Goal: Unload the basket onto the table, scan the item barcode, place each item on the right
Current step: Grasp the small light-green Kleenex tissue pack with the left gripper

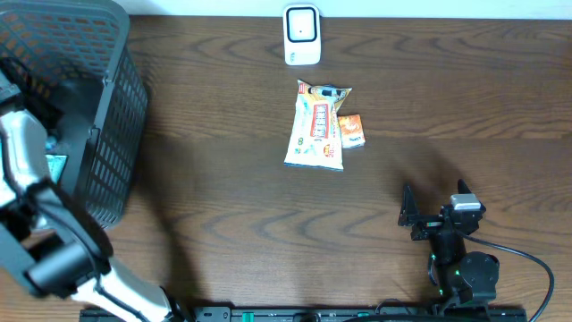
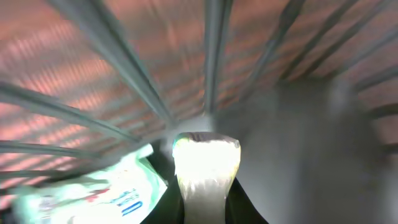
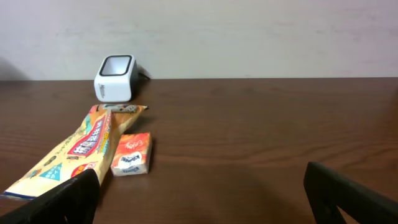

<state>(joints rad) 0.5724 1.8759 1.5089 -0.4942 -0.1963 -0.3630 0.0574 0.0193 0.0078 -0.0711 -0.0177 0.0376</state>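
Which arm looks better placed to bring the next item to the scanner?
Left: the left gripper is inside the basket, shut on a pale packet. The right gripper sits open and empty, far from the basket.

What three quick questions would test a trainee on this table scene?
1. True or false: the right hand is open and holds nothing.
2. What lies right beside the snack bag? A) a small orange packet B) a cup C) a spoon
3. Fill in: the left arm reaches into the ___.

Key: 1 true; 2 A; 3 basket.
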